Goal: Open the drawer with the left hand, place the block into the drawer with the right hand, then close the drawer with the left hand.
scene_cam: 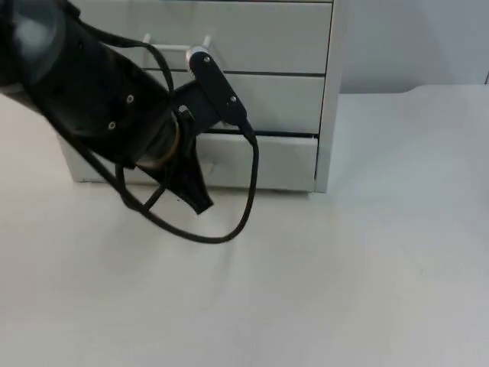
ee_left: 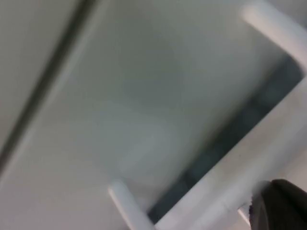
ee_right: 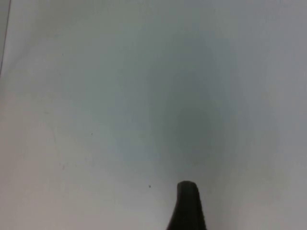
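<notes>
A white drawer cabinet [scene_cam: 252, 92] stands on the white worktop [scene_cam: 344, 267] against the grey partition wall. The left gripper [scene_cam: 195, 187] hangs low, just in front of the bottom drawer [scene_cam: 267, 160], which sits slightly ajar; whether its fingers are open or closed I cannot tell. From its wrist, a white bar handle [ee_left: 283, 28] appears close. The right gripper [ee_right: 188, 206] waits over bare worktop.

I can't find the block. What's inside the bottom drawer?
The bottom drawer is open only a crack, a dark gap above its front. Its inside is hidden; the left gripper hangs before it.
</notes>
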`<move>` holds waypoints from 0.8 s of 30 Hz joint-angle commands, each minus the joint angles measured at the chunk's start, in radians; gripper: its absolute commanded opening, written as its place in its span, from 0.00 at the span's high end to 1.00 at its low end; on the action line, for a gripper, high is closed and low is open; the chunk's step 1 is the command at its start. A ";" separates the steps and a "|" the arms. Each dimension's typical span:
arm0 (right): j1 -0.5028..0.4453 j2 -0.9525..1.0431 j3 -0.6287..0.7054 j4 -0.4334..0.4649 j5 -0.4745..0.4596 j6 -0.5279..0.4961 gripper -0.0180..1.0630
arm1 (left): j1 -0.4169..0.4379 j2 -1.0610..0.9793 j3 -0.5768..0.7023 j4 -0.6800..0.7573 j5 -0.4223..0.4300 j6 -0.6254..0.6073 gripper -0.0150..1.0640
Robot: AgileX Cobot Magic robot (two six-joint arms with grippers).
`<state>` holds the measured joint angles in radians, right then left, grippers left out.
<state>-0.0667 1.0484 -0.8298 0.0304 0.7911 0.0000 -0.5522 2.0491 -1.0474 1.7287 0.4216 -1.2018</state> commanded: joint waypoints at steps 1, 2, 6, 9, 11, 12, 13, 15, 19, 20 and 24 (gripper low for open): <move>-0.006 -0.005 0.003 -0.005 -0.015 -0.014 0.44 | 0.019 0.036 -0.051 0.016 0.006 -0.006 0.99; -0.006 -0.005 0.003 -0.005 -0.015 -0.014 0.44 | 0.019 0.036 -0.051 0.016 0.006 -0.006 0.99; -0.006 -0.005 0.003 -0.005 -0.021 -0.014 0.44 | 0.020 0.071 -0.088 0.016 0.009 -0.006 0.99; -0.006 -0.005 0.003 -0.005 -0.024 -0.014 0.44 | 0.020 0.087 -0.106 0.016 0.011 -0.006 0.99; -0.006 -0.005 0.003 -0.005 -0.025 -0.014 0.44 | 0.020 0.095 -0.115 0.016 0.035 -0.006 0.99; -0.006 -0.005 0.003 -0.005 -0.025 -0.014 0.44 | 0.020 0.095 -0.115 0.016 0.035 -0.006 0.99; -0.006 -0.005 0.003 -0.005 -0.025 -0.014 0.44 | 0.020 0.095 -0.115 0.016 0.045 -0.006 0.99; -0.006 -0.005 0.003 -0.005 -0.025 -0.014 0.44 | 0.025 0.095 -0.115 0.016 0.056 -0.006 0.99; -0.006 -0.005 0.003 -0.005 -0.025 -0.014 0.44 | 0.019 0.091 -0.113 -0.068 0.065 0.035 0.99; -0.006 -0.005 0.003 -0.005 -0.025 -0.014 0.44 | 0.014 0.083 -0.113 -0.150 0.067 0.080 0.99; -0.006 -0.005 0.003 -0.005 -0.027 -0.014 0.44 | -0.023 0.051 -0.113 -0.402 0.069 0.314 0.99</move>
<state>-0.0667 1.0484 -0.8298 0.0304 0.7751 0.0000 -0.5612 2.1213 -1.1584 1.4717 0.4684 -0.9663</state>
